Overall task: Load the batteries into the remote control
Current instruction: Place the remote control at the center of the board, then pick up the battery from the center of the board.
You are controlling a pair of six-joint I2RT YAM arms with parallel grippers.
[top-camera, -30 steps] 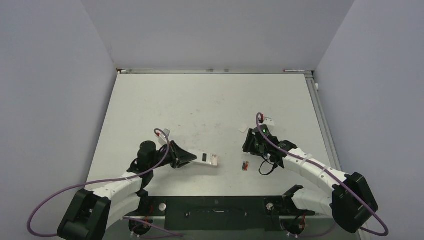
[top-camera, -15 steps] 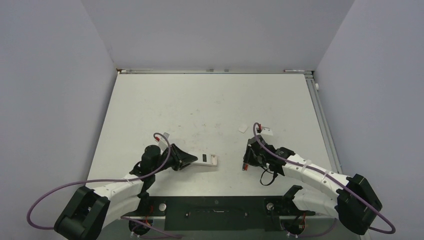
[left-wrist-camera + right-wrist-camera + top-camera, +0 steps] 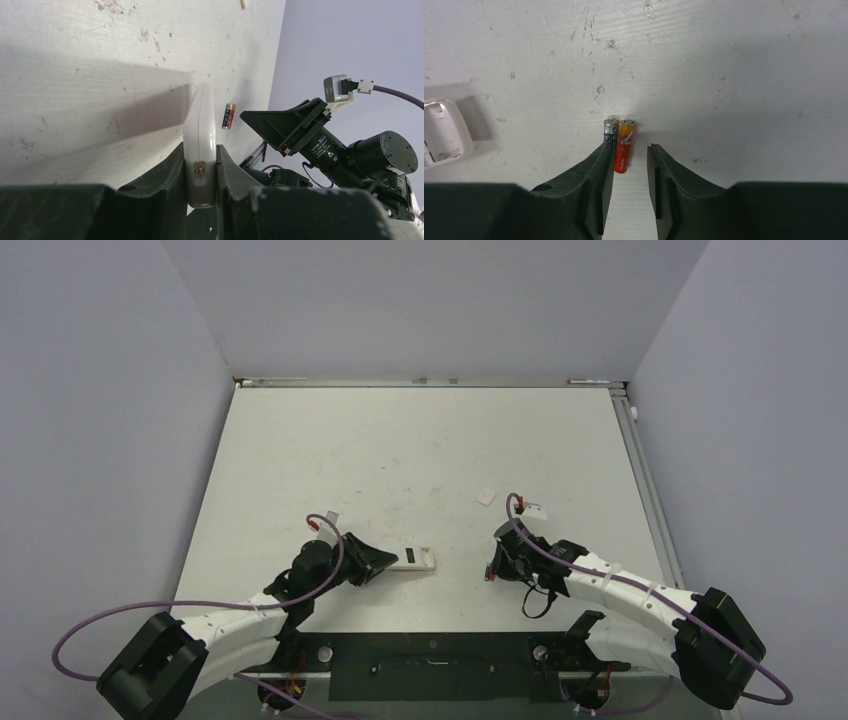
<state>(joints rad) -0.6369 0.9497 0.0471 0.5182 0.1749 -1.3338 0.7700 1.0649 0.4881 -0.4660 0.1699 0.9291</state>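
The white remote control (image 3: 414, 560) is held roughly flat over the table, and my left gripper (image 3: 385, 562) is shut on its near end. In the left wrist view the remote (image 3: 200, 125) sits clamped between the jaws. Two batteries lie side by side on the table (image 3: 490, 573). One is red-orange (image 3: 625, 145); the other, with a grey-blue end (image 3: 610, 131), is half hidden behind a finger of my right gripper. My right gripper (image 3: 630, 150) is open and low over them, the red battery between its fingertips. The remote's open end (image 3: 441, 132) shows at the left edge of the right wrist view.
A small flat white square piece (image 3: 486, 497) lies on the table behind the right gripper. The right arm's purple cable (image 3: 520, 530) loops above its wrist. The black base rail (image 3: 430, 650) runs along the near edge.
My right gripper has moved toward the near edge and come down over the batteries. My left arm has shifted slightly, still holding the remote.
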